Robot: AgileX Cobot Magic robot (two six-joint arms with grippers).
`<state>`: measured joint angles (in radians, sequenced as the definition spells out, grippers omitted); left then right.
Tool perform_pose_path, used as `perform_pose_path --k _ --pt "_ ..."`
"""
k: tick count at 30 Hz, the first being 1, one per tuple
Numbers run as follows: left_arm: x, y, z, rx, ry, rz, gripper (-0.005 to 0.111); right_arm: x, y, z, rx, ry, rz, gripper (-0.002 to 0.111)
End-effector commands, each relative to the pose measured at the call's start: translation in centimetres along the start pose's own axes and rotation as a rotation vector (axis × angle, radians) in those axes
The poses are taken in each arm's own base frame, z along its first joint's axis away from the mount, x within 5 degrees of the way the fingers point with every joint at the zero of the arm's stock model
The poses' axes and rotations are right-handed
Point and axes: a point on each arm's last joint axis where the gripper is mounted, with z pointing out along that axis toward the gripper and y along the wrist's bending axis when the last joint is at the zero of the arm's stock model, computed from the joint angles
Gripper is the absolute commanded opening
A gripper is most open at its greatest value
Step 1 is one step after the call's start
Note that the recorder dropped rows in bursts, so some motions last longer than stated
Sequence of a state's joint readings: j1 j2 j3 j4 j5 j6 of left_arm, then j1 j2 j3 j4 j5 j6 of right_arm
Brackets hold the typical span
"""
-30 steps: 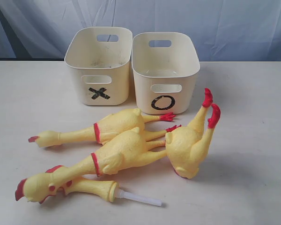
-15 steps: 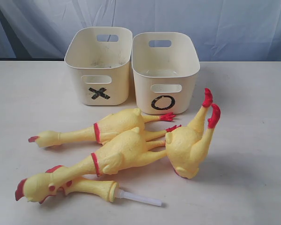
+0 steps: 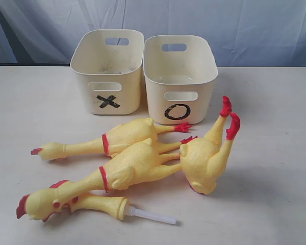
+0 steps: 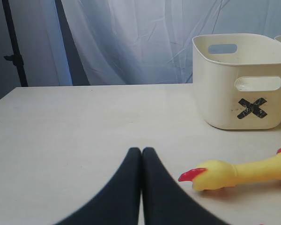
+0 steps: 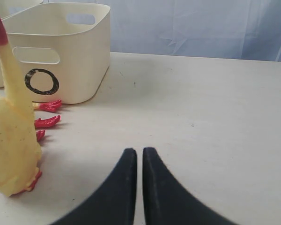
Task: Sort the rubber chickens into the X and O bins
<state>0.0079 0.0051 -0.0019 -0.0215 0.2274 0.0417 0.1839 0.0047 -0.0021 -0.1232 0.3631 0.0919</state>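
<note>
Two whole rubber chickens lie side by side on the table, one (image 3: pixel 109 140) nearer the bins and one (image 3: pixel 117 171) in front of it. A headless body (image 3: pixel 204 158) stands to their right with its red feet up. A head-and-neck piece (image 3: pixel 99 204) with a white tube lies at the front. Behind them stand the X bin (image 3: pixel 108 71) and, to its right, the O bin (image 3: pixel 179 76). Neither gripper shows in the exterior view. My left gripper (image 4: pixel 141 151) is shut and empty, close to a chicken's head (image 4: pixel 215 174). My right gripper (image 5: pixel 139 151) is shut on nothing, beside the headless body (image 5: pixel 11 145).
A pale curtain (image 3: pixel 219 25) hangs behind the table's far edge. A dark stand pole (image 4: pixel 14 42) rises at the far left past the table corner. Bare tabletop (image 3: pixel 275 153) spreads to the right of the chickens and to the left of the X bin.
</note>
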Motion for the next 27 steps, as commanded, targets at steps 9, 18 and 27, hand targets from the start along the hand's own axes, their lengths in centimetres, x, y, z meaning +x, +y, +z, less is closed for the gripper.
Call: perform_pose_path --k 9,18,27 --pt "-1.2 -0.1 -0.1 0.019 -0.141 -0.157 0.000 0.0 0.0 0.0 -0.001 -0.004 -0.001 0.006" --pt "-2.8 0.4 -0.5 0.014 -0.320 -0.343 0.000 0.0 0.0 0.0 -0.001 -0.004 -0.001 0.006" --pt "-4.0 1.3 -1.1 0.021 -0.497 -0.698 0.000 0.0 0.0 0.0 -0.001 -0.004 -0.001 0.006"
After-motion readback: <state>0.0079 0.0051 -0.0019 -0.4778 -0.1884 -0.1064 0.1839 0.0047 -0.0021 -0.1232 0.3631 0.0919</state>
